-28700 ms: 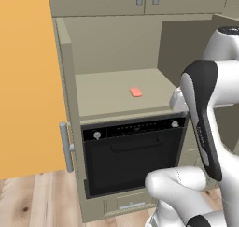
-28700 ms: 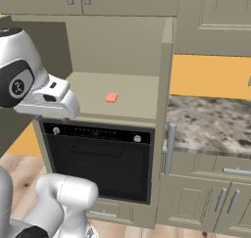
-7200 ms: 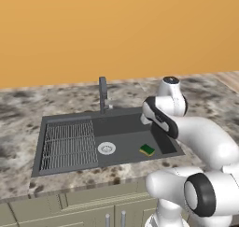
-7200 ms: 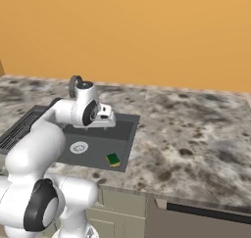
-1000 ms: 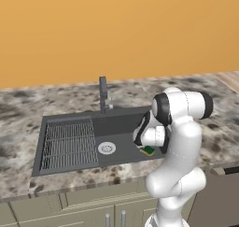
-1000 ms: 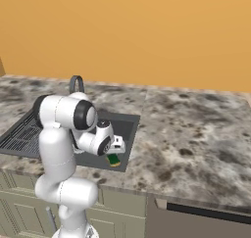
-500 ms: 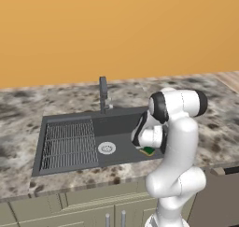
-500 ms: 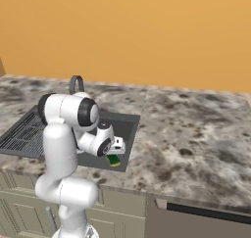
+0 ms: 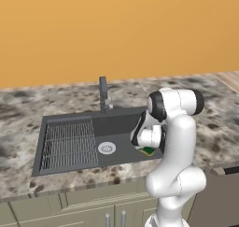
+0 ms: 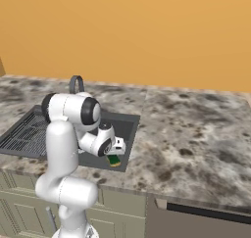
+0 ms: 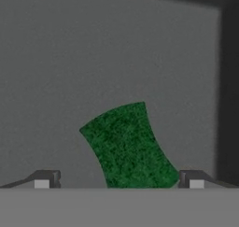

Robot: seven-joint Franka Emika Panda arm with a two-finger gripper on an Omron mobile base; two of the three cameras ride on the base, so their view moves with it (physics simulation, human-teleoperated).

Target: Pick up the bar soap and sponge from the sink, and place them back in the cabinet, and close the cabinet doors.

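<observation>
The white arm (image 10: 68, 149) rises at lower left and bends down into the near right corner of the sink (image 10: 128, 129), a dark grey basin set in a mottled stone worktop (image 10: 191, 144). The gripper (image 10: 115, 154) hangs low over the sponge (image 10: 114, 160), which lies on the basin floor close to the front wall, green face up with a yellow edge; the jaws' stance cannot be made out here. A ribbed rack (image 10: 22, 129) occupies the sink's left. Olive-grey cupboard fronts (image 10: 122, 207) run below, an orange wall (image 10: 147, 31) behind.
</observation>
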